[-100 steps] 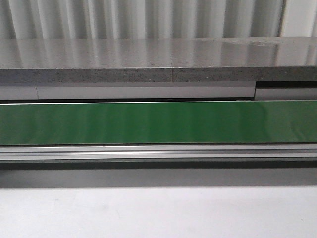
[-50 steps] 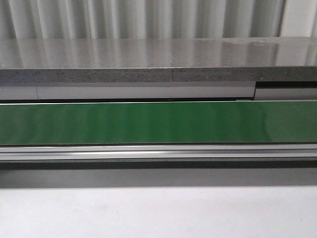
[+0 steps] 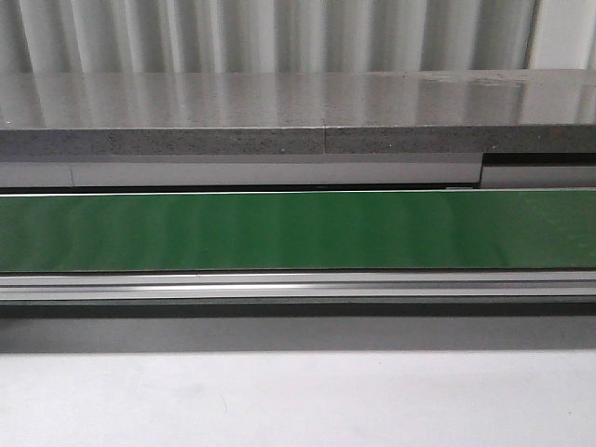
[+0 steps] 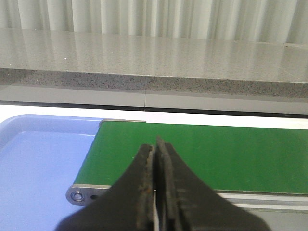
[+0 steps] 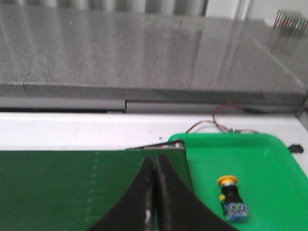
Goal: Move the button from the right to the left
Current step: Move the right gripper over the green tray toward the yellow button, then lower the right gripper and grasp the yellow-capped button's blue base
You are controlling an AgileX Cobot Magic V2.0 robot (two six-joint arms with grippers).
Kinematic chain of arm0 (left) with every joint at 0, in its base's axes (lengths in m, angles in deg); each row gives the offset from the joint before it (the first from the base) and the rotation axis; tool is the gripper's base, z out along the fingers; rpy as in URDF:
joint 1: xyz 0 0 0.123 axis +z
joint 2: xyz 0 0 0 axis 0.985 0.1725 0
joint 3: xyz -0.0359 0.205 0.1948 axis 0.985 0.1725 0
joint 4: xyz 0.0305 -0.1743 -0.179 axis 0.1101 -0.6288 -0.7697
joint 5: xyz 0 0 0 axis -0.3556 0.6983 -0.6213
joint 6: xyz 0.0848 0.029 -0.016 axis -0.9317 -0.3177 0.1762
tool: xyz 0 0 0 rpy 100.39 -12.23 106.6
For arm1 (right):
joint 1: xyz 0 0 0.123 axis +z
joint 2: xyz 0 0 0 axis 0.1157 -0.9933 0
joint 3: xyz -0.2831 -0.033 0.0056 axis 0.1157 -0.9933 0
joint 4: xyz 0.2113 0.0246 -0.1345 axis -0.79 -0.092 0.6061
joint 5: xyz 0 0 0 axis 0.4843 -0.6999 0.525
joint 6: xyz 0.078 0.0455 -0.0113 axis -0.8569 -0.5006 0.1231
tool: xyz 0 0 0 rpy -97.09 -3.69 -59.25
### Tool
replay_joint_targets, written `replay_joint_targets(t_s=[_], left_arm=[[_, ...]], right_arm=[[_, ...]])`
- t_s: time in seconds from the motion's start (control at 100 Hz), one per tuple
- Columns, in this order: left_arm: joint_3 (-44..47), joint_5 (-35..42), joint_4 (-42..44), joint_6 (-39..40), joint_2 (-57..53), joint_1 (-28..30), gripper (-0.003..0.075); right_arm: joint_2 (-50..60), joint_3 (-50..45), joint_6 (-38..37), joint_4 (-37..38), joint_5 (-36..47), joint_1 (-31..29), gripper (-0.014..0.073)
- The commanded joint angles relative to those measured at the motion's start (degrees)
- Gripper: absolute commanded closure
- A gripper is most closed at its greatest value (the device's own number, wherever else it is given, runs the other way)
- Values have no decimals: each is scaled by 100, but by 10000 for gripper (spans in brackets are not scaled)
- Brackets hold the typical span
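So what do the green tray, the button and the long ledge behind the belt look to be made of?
Green tray: probably moulded plastic, smooth with a soft sheen and rounded rim. Button: yellow head and black body look like plastic; the blue-grey block is too blurred to judge. Ledge: polished speckled stone or a stone-look composite, mirroring the ribbed wall behind it.

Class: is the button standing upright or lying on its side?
On its side: the button lies in the green tray, yellow head pointing sideways, blue-grey block at the opposite end.

Left pincer [image 4: 155,192] and right pincer [image 5: 154,192]: black tapered fingers, worn pale along inner edges
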Motion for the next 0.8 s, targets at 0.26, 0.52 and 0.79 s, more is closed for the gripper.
replay_joint_targets(t_s=[0.26,0.52,0.79], left_arm=[[143,452,-45,1,-192,17,740],[143,452,-45,1,-192,17,740],[143,452,-45,1,-192,17,740]], right_arm=[[-2345,1606,-227,-38,-1377,-160,636],[-3646,2064,-253,-304,-1457,-984,134],[-4810,2292,-253,-420,-1315,-1948,67]])
